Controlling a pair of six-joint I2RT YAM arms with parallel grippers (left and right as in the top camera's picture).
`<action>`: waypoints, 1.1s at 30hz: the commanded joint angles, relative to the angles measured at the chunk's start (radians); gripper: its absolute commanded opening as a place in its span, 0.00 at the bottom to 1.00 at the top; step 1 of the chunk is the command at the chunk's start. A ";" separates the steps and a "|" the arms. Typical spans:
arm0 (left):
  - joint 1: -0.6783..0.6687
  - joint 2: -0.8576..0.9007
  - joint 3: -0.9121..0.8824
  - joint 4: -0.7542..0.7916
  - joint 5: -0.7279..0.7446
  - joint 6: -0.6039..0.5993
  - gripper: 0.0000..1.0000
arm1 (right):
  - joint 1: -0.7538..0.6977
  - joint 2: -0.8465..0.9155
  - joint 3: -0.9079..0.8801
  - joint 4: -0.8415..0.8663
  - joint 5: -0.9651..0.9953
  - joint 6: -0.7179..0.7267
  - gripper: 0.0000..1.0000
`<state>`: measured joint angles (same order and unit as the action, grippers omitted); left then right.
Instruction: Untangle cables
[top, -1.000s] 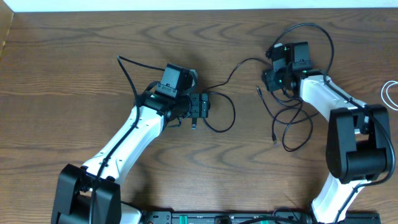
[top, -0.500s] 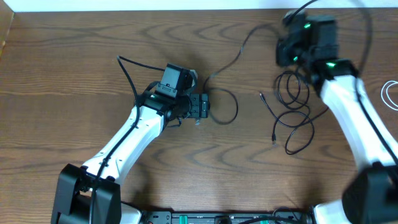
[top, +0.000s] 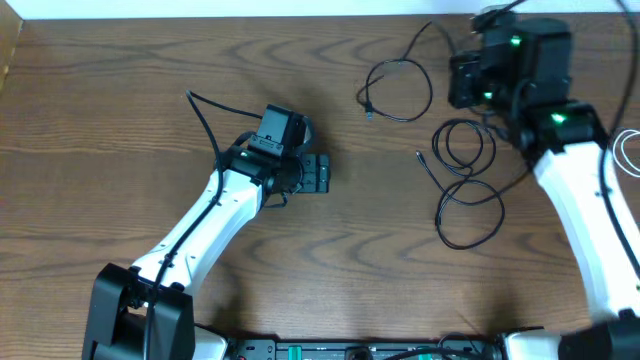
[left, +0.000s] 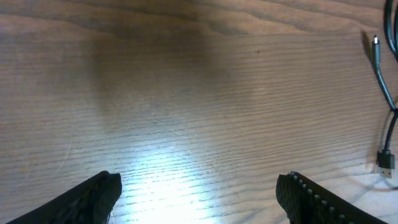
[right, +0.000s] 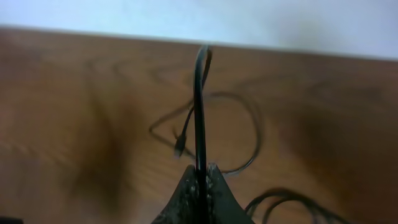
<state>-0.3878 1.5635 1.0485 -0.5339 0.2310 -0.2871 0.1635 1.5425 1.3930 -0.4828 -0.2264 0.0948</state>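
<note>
- Cables (top: 418, 155), 3 of them, are in view. One black cord (right: 200, 112) sprawls in loose loops on the right side. The white cord (top: 619, 152) shows only as a curve at the far right edge, clear of the black ones.
- Right gripper (right: 200, 169) hangs high over the far right of the table. Its fingers are pressed together on the other black cord, which rises straight out of the tips.
- Left gripper (top: 318, 172) sits low over bare wood mid-table, fingers spread with nothing between them. The nearest loop and its plug (top: 368, 112) lie to its right and farther back, not touching it.
- The step in hand, as I judge it, is lifting one black cord away from the other. A slow, steady pull away from the loops would suit, watching that none tightens into a knot.
- If the whole cord drags, the free hand could pin 1 plug end.
</note>
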 joint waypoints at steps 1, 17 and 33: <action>0.005 0.004 -0.004 -0.015 -0.019 0.006 0.85 | 0.040 0.046 0.000 -0.021 -0.041 -0.055 0.01; 0.005 0.004 -0.004 -0.034 -0.018 0.006 0.85 | -0.649 -0.116 0.053 -0.069 0.459 0.346 0.01; 0.005 0.004 -0.004 -0.034 -0.015 0.006 0.85 | -0.817 -0.055 0.051 -0.093 0.332 0.351 0.01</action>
<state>-0.3870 1.5635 1.0485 -0.5659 0.2295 -0.2871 -0.6617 1.4502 1.4281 -0.5735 0.1707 0.5312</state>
